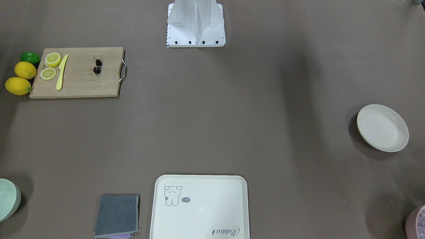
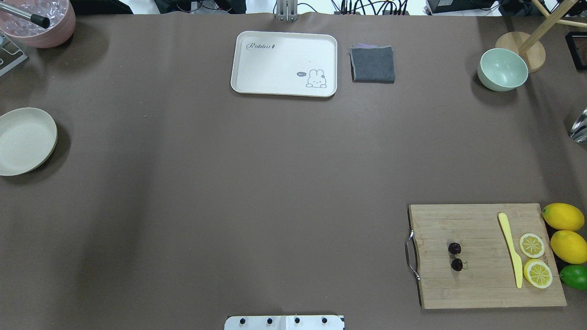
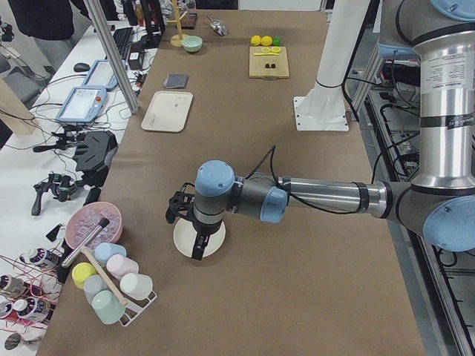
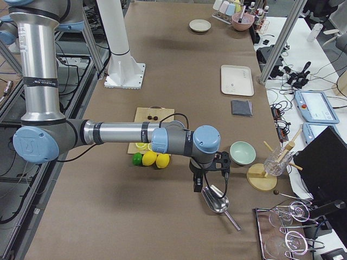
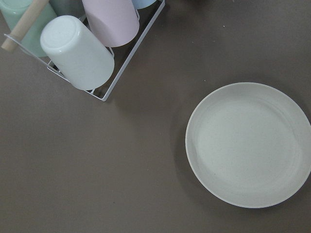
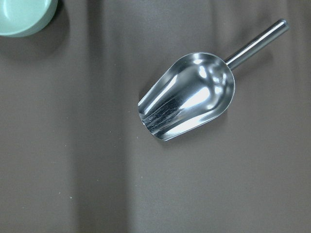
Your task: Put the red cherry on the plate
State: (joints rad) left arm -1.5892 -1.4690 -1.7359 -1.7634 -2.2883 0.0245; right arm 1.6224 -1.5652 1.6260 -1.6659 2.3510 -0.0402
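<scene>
The red cherry [image 2: 455, 255], two tiny dark fruits on a short stem, lies on a wooden cutting board [image 2: 481, 284] at the robot's right; it also shows as the cherry [image 1: 97, 66] in the front view. The round cream plate [image 2: 25, 141] sits at the table's far left edge, bare inside [image 5: 250, 145]. My left gripper [image 3: 197, 246] hangs just above the plate [image 3: 217, 239]; I cannot tell if it is open or shut. My right gripper [image 4: 210, 185] hovers over a metal scoop [image 6: 187, 97], far from the cherry; I cannot tell its state either.
On the board lie a yellow knife [image 2: 511, 250] and lemon slices [image 2: 532, 245]; whole lemons [image 2: 562, 216] and a lime sit beside it. A rabbit tray [image 2: 275, 68], grey cloth [image 2: 372, 64] and green bowl [image 2: 502, 69] line the far edge. A cup rack [image 5: 97, 43] stands near the plate.
</scene>
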